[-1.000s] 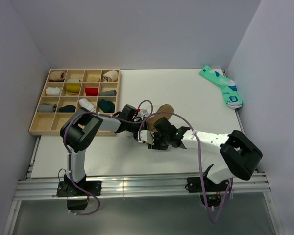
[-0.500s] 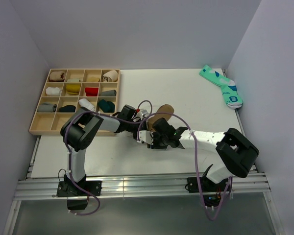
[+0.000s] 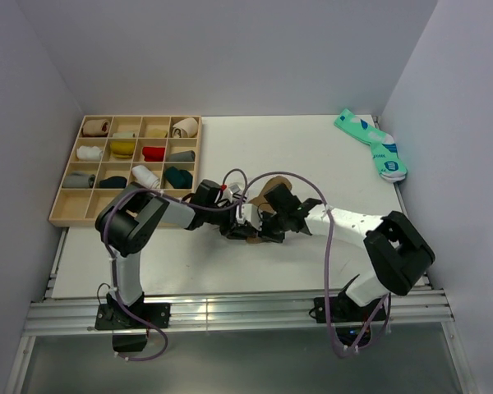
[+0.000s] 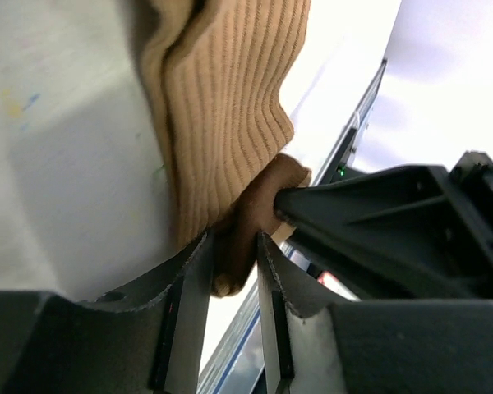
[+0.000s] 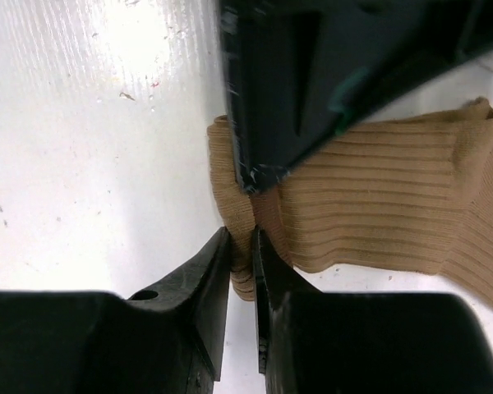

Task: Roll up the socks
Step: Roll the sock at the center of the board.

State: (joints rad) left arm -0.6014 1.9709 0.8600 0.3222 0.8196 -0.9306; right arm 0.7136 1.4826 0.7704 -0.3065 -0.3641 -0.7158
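The tan sock (image 3: 268,190) lies mid-table, mostly hidden under both grippers, which meet over it. In the left wrist view its ribbed fabric (image 4: 230,107) hangs down, and a darker fold lies loosely between the parted fingers of my left gripper (image 4: 234,238), against the left one. The left gripper (image 3: 234,223) is open. My right gripper (image 5: 240,234) is shut, pinching the edge of the ribbed tan sock (image 5: 378,205). From above, the right gripper (image 3: 260,228) faces the left one, almost touching it. The teal pair (image 3: 374,146) lies at the far right corner.
A wooden compartment tray (image 3: 66,215) with several rolled socks stands at the far left. Grey walls close in the left, back and right. The left gripper's black body (image 5: 312,82) hangs right above the right gripper's fingers.
The left jaws have parted from a tight pinch on the tan sock. The right jaws have closed onto its edge. The left wrist has shifted a little left and toward the bases, the right one a little right and away from them.
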